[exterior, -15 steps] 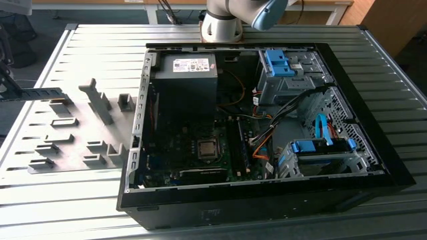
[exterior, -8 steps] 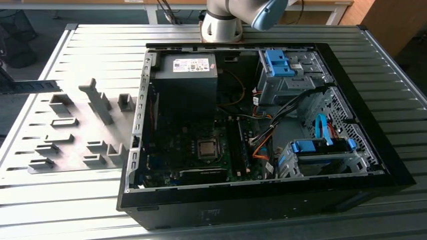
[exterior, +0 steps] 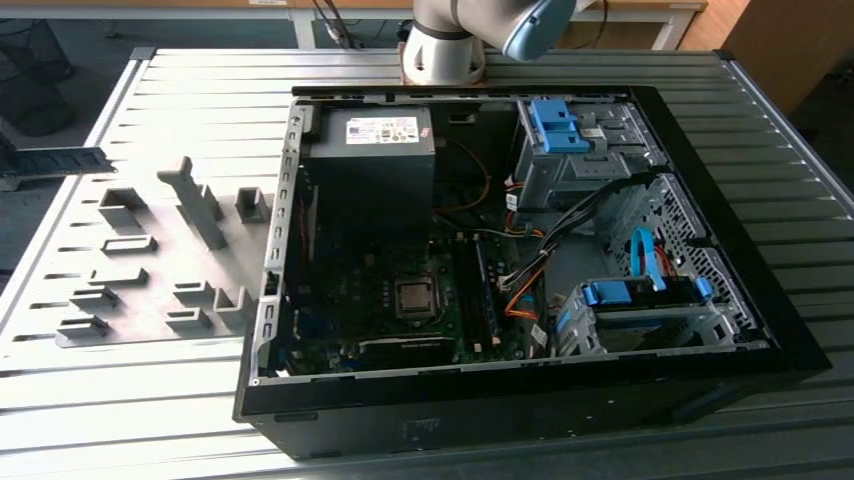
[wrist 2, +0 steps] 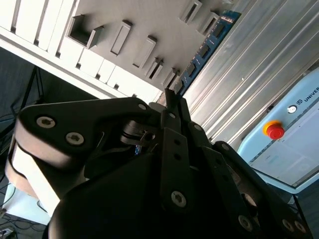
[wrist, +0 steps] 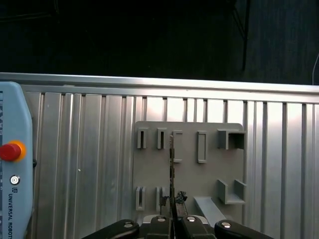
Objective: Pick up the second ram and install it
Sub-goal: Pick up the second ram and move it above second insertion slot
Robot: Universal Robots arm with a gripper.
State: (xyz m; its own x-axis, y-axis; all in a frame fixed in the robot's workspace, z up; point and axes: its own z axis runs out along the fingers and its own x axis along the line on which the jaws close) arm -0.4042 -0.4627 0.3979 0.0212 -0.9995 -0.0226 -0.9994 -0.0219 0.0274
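Blue second ram [wrist 2: 204, 50] clamped between fingers [wrist 2: 173, 142], motherboard [exterior: 387, 270] inside open case [exterior: 534, 425]

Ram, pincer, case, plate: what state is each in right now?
Ram: gripped at one end, held in the air, edge-on in the first wrist view.
Pincer: shut on the ram.
Case: on its side, panel off, inside exposed.
Plate: flat, below the held ram.

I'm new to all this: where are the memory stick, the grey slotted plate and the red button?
second ram [wrist 2: 205, 51]: second wrist view, on its blue board among the chips.
grey fixture plate [wrist: 191, 178]: first wrist view, bare face between the slots.
red button [wrist: 7, 152]: first wrist view, its red cap.
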